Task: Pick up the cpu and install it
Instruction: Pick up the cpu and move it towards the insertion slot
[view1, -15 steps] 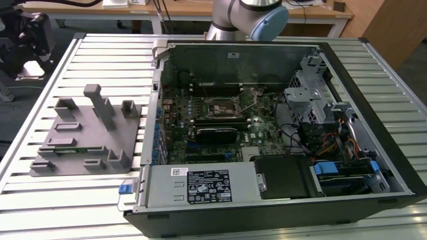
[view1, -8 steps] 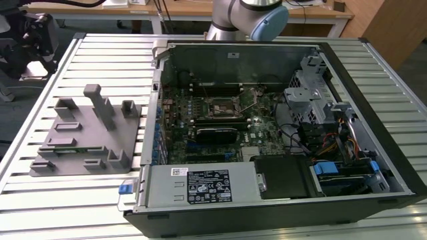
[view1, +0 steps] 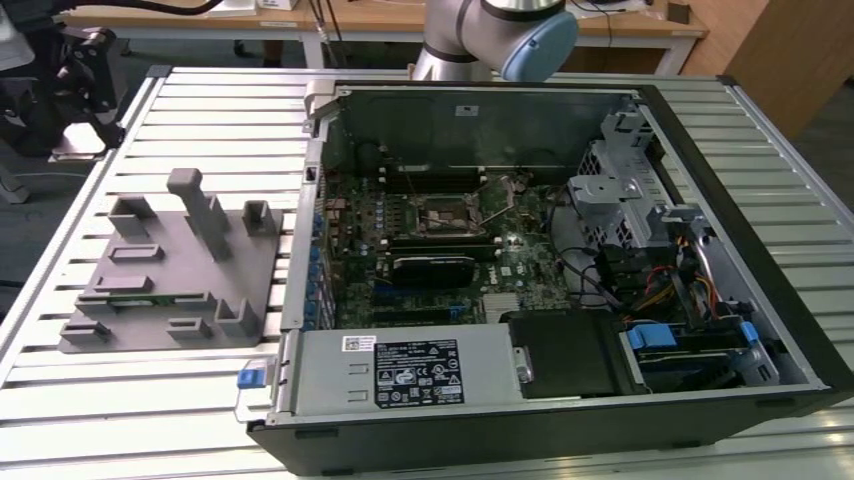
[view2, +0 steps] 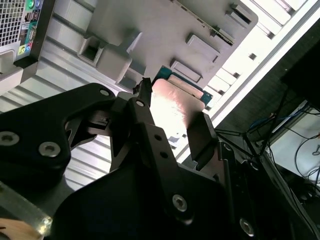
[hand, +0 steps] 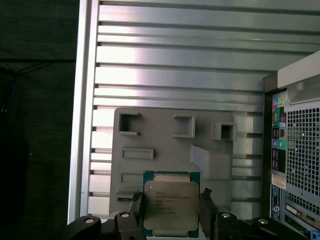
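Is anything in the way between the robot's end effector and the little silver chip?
Nothing visible is. In the first wrist view, the small, flat, square, silver-topped cpu sits directly between the fingers of the black end effector.

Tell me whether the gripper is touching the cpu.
Touching. In the first wrist view the gripper meets both sides of the cpu with no gap.

fixture (view1: 160, 290): on the slatted table (view1: 200, 110), at the exterior view's left, just beside the computer case (view1: 534, 435)
motherboard (view1: 400, 215): in the case
arm (view1: 494, 35): behind the case
cpu (hand: 171, 210): in the first wrist view, clamped between the fingers of the gripper (hand: 170, 197), the fixture beyond it
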